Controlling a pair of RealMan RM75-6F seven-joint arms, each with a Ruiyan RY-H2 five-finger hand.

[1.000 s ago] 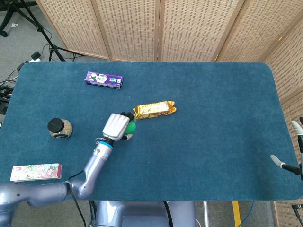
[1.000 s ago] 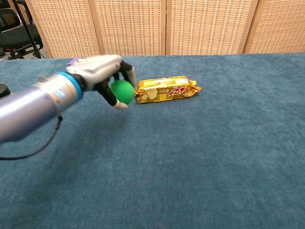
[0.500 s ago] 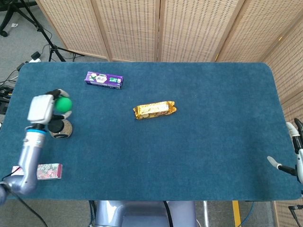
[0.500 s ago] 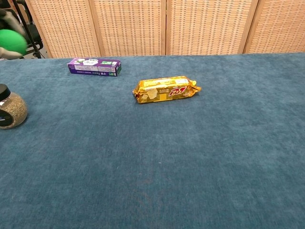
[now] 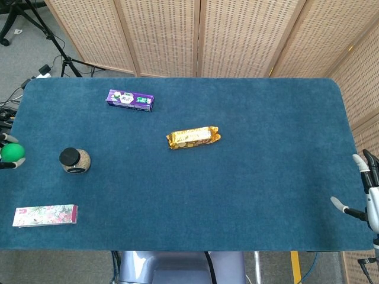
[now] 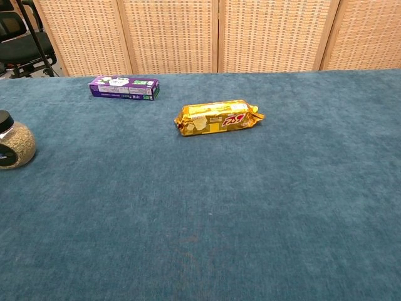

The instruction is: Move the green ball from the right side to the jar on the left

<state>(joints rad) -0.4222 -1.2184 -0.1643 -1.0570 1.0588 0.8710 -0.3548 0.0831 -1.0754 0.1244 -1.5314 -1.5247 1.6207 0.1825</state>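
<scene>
Green ball (image 5: 11,152) is now way out at the far left edge of the head view, just inside the counter (image 5: 266,177) edge and left of the jar (image 5: 74,160), with only bits of the left hand (image 5: 8,155) showing around it, so that hand is holding it. Half a second back the ball was up beside the jar; a second back it was next to the gold snack pack (image 5: 193,137), so it's travelled under half the counter's width. It's round, so no real long axis to speak of. The jar stands upright with a black lid and grainy tan stuff inside. Writing-wise, the gold pack has red lettering in the chest view but I can't read it, same for the purple box (image 5: 130,99) and the flowery box (image 5: 45,215). Right hand (image 5: 365,192) pokes in at the right edge, fingers spread, nothing in it.
</scene>
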